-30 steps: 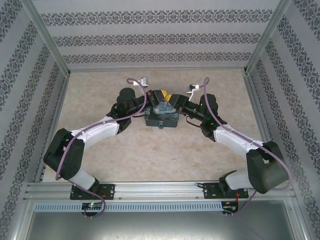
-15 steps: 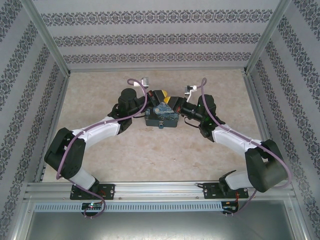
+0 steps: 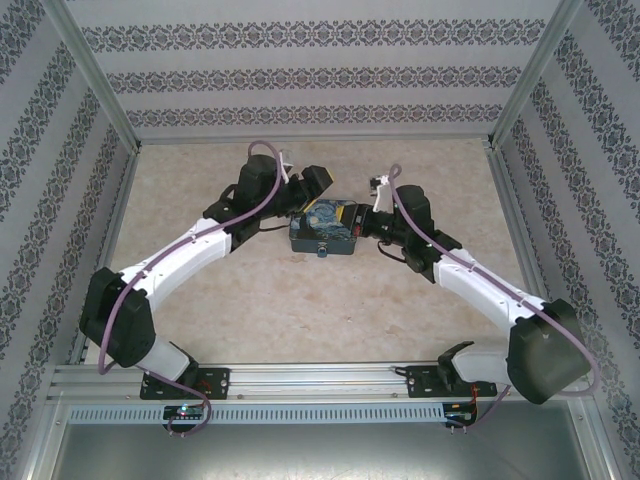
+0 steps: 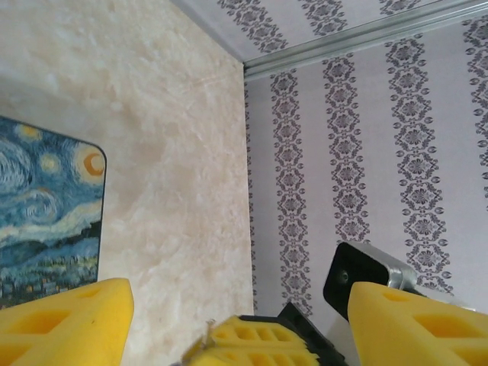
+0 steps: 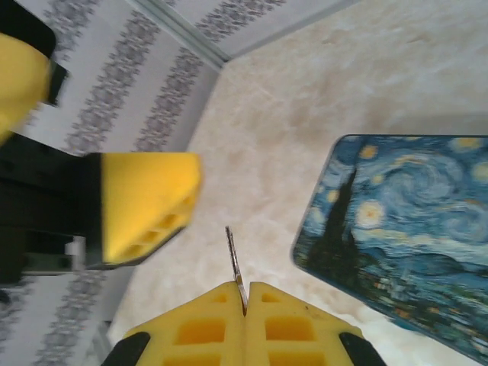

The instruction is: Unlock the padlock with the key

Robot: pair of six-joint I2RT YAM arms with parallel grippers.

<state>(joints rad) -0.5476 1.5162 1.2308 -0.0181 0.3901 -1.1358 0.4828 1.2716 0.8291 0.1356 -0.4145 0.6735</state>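
The right gripper [image 5: 245,296] is clenched on the key [image 5: 235,259], whose thin blade sticks out past its closed yellow fingertips, over the desk [image 3: 250,300] just beside a corner of the swirl-painted tin [image 5: 404,229]. The left gripper [image 3: 312,186] hangs released at the tin's far left corner, jaws wide apart, with one of its yellow fingers [image 5: 145,202] near the key but not touching it. The padlock [image 3: 322,252] sits against the tin's near edge, apart from both grippers.
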